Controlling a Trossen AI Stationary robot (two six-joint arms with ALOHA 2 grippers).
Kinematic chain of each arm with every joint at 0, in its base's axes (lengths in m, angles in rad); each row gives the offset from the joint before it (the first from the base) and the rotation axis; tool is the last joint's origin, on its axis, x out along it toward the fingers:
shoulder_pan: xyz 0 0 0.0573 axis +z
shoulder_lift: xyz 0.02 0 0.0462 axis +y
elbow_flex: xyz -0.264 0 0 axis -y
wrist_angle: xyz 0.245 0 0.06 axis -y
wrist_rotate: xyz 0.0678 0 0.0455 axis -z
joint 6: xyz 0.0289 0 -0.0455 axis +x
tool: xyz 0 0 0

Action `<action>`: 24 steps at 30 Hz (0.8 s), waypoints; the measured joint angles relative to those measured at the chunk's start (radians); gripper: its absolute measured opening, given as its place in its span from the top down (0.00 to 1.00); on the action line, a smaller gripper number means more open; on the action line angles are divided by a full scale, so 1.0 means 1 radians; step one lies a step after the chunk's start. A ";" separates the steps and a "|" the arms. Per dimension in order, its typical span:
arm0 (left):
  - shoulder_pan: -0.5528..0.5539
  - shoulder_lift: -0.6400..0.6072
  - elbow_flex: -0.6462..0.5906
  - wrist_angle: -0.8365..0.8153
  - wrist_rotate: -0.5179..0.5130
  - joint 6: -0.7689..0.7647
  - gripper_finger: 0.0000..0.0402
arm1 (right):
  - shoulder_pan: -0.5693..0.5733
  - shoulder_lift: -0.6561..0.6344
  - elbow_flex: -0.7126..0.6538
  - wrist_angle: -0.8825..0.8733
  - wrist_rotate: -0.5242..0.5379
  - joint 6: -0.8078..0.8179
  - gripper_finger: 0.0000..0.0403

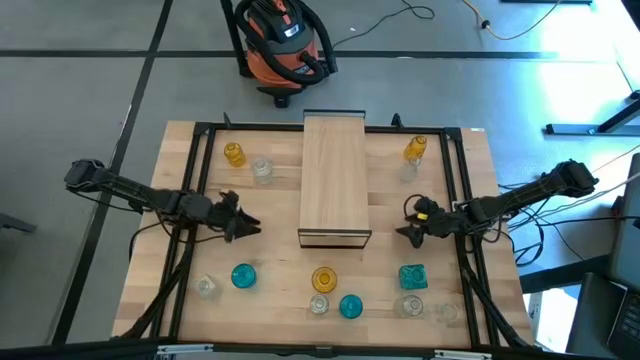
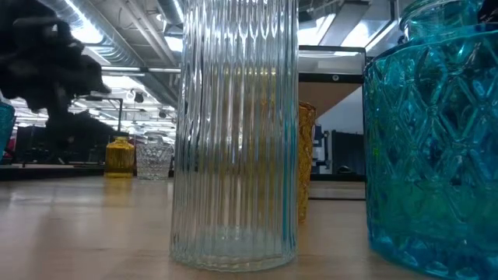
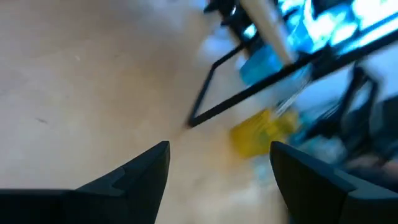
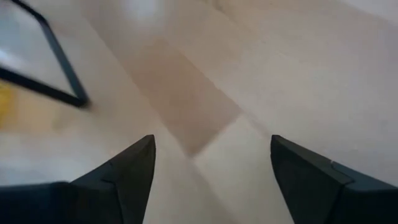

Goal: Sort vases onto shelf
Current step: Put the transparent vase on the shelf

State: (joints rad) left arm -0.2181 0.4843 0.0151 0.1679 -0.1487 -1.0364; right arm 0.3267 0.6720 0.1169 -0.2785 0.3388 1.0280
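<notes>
Wooden counter [image 1: 270, 215] carries your empty shelf [image 1: 335, 180]; both tools, left tool [image 1: 243, 229] and right tool [image 1: 409, 233], gape wide, holding nothing, teal vase [image 1: 243, 276] nearest your left.

We've got the high cam looking straight down on the whole table [image 1: 180, 200] w/ the shelf [image 1: 335, 175] mid-frame, the low cam at tabletop level, v. close behind a ribbed clear vase [image 2: 233, 132], and both wrist cams angled down at bare wood near that shelf.
</notes>
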 joint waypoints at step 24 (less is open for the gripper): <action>0.000 0.000 0.000 0.213 -0.536 -0.424 0.33 | 0.000 0.000 0.000 0.859 0.185 0.094 0.30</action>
State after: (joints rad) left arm -0.2180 0.4843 0.0151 0.3807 -0.6849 -1.4608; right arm 0.3271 0.6720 0.1169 0.5808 0.5242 1.1225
